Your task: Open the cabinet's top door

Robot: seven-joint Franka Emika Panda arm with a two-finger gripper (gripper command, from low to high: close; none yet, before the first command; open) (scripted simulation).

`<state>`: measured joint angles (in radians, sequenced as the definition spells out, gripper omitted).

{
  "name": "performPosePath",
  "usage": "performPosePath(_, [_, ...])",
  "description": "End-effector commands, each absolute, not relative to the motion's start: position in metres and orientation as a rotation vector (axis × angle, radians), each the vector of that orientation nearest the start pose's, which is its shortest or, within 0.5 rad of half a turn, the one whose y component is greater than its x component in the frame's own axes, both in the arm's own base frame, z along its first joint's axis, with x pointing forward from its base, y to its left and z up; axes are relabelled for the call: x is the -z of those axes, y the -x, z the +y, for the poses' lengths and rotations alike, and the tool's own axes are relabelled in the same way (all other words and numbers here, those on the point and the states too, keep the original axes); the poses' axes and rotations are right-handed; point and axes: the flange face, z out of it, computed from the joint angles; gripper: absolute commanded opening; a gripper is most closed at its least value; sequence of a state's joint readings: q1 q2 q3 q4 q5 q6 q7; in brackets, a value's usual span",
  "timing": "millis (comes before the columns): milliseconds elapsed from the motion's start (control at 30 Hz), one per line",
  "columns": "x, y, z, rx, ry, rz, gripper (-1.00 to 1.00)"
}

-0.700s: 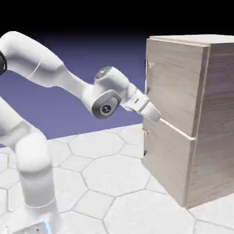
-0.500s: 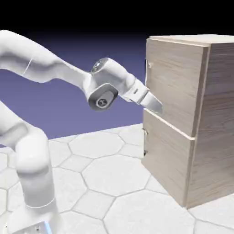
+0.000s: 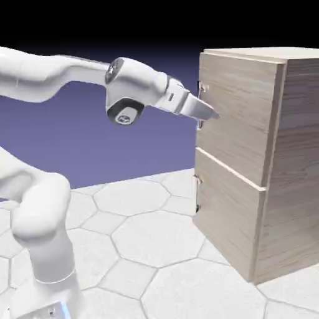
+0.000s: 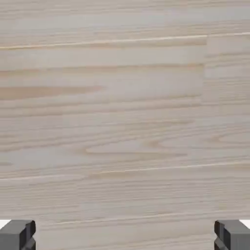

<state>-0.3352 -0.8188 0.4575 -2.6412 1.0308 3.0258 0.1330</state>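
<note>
So this looks like the approach step. Going left to right in the exterior view: the white arm (image 3: 43,205) comes up from the lower left, smooth glossy plastic with rounded joints, and stretches across to the hand (image 3: 209,114), which is right up at the front of the top door (image 3: 240,115). The hand view shows the two grey fingertips (image 4: 17,235) sitting far apart at the bottom corners with nothing between them, so the hand is wide open and empty. Everything else in that view is pale wood grain, so it's very close to the panel and aimed square at it.

The cabinet (image 3: 293,168) stands on the table (image 3: 156,261) toward its right side. It's a tall boxy thing in light beige wood grain with flat faces, sharp edges, and a thin seam splitting the two stacked front panels. The table top is white with a hexagon tile pattern.

The small dark handle (image 3: 202,93) is on the door's left edge near the top, just above and beside the fingers. I can't tell if anything touches it. My guess is the next move needs the open fingers lined up around that handle, then closed on it, then a pull away from the cabinet. It's a thin target, so alignment matters.
</note>
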Motion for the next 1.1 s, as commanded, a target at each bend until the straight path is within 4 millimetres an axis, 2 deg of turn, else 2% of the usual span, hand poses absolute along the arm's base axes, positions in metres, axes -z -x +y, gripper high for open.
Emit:
performPosePath(0, [-0.593, -0.353, 0.019, 1.440, 2.053, 0.969, 0.00])
performPosePath(267, [-0.607, -0.341, 0.045, 1.545, 1.945, 0.931, 0.00])
performPosePath(533, [-0.603, -0.336, 0.080, 1.636, 1.860, 0.882, 0.00])
performPosePath(800, [-0.581, -0.342, 0.119, 1.711, 1.799, 0.834, 0.00])
performPosePath(1067, [-0.539, -0.358, 0.156, 1.769, 1.764, 0.796, 0.00])
